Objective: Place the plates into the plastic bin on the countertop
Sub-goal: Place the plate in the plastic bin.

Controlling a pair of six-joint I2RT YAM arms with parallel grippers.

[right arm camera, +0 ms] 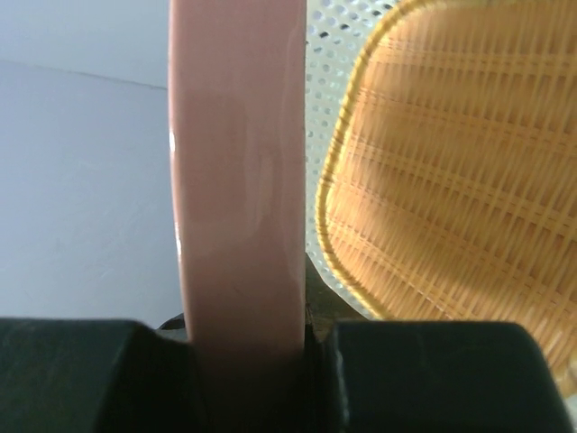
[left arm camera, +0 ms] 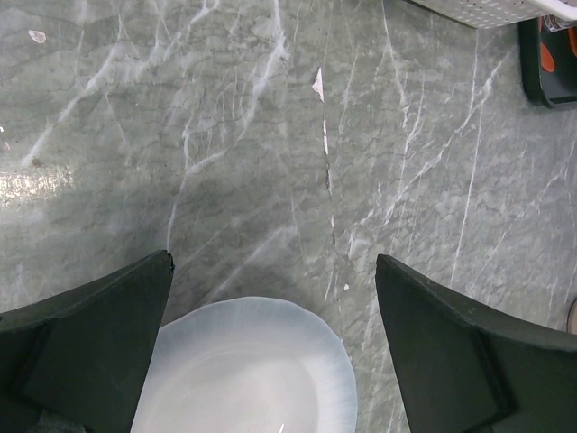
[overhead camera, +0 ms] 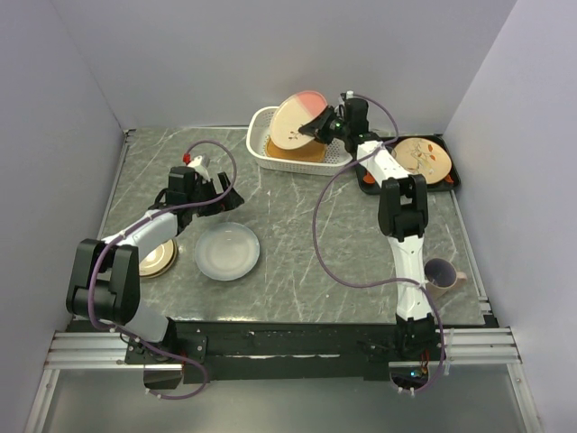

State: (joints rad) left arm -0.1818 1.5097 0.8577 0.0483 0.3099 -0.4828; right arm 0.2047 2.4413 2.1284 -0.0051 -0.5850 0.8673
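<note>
Glaze looks slick; right fingers (right arm camera: 433,379) pinch the pink plate (overhead camera: 297,122) by its rim over the plastic bin (overhead camera: 260,144). Left fingers (left arm camera: 81,343) gape.

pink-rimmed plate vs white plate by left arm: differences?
Pose: the pink-rimmed plate is tilted up over the plastic bin; the white plate lies flat on the countertop. State: the right gripper clamps the pink-rimmed plate; the white plate is ungripped. Look: pink-rimmed plate has a cream face, white plate is plain. Both round.
</note>
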